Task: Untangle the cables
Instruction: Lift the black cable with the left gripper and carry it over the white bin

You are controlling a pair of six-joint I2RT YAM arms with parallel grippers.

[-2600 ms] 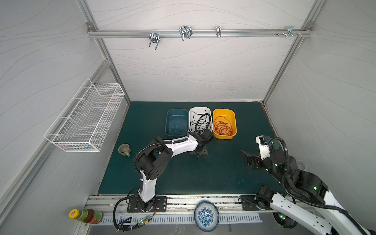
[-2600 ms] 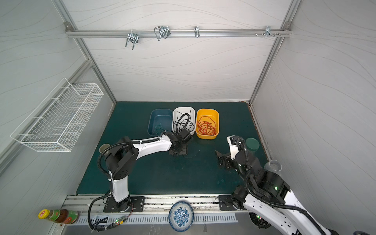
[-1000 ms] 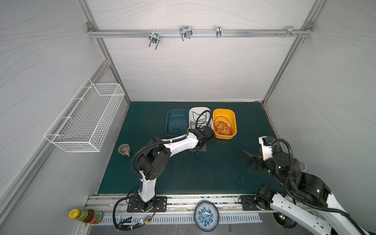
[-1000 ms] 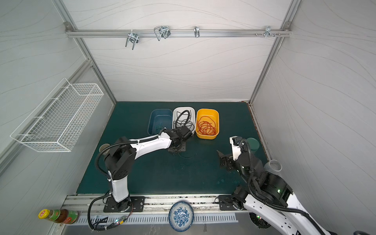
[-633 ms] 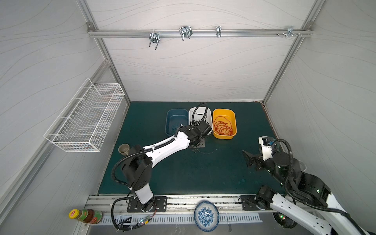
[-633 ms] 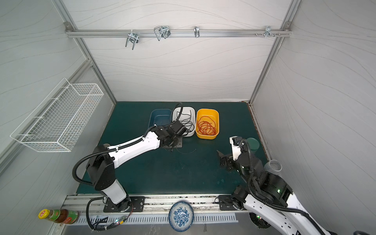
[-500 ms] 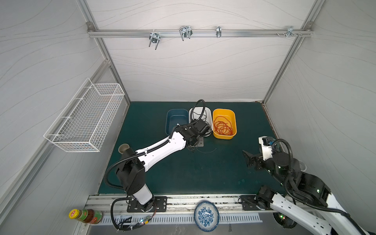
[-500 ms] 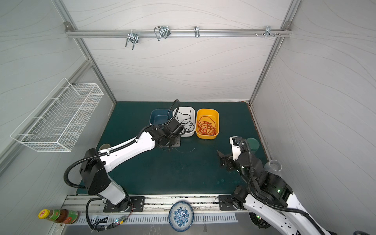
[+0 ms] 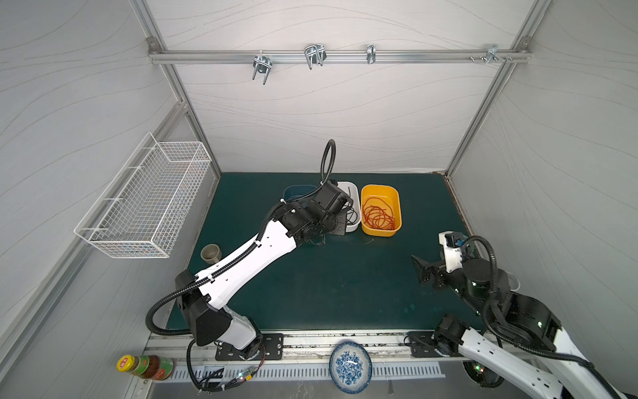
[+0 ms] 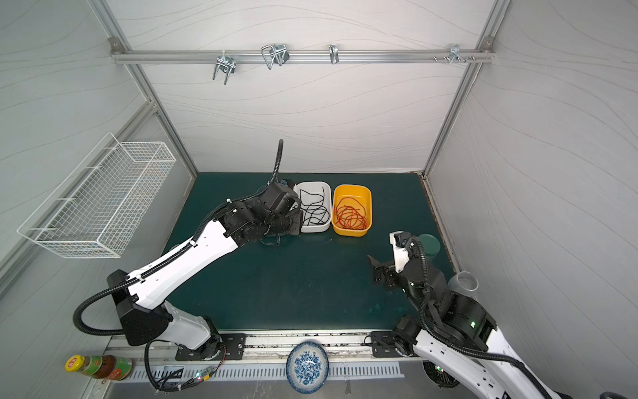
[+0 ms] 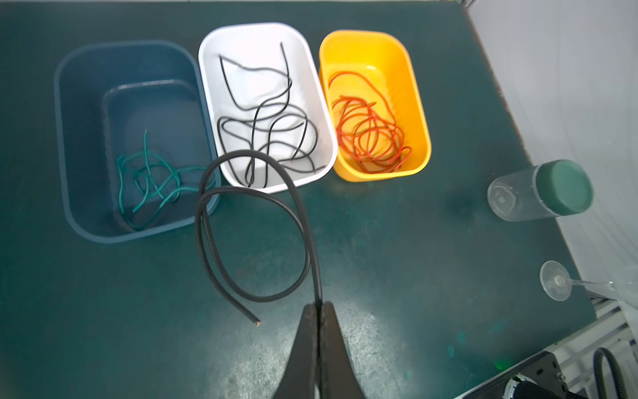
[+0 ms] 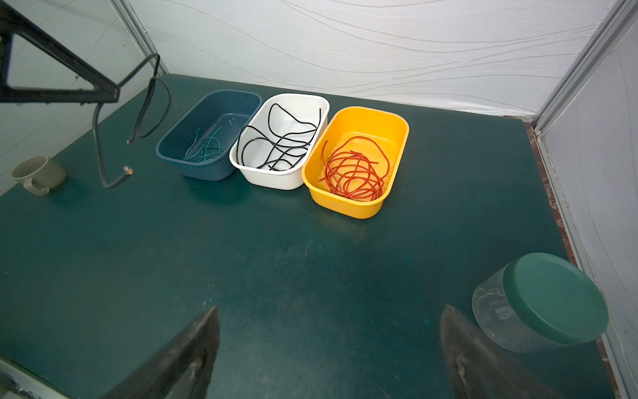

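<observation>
Cable, black, pinched tight in left tool; right tool spread wide, empty

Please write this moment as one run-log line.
left gripper: shut on loose black cable; right gripper: open, empty; blue tub: teal cables; white tub: black cables; yellow tub: red cables

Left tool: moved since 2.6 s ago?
Yes. The left tool, shut on a black cable, rose and shifted left in both top views: from in front of the white tub to over its near-left corner, toward the blue tub.
</observation>
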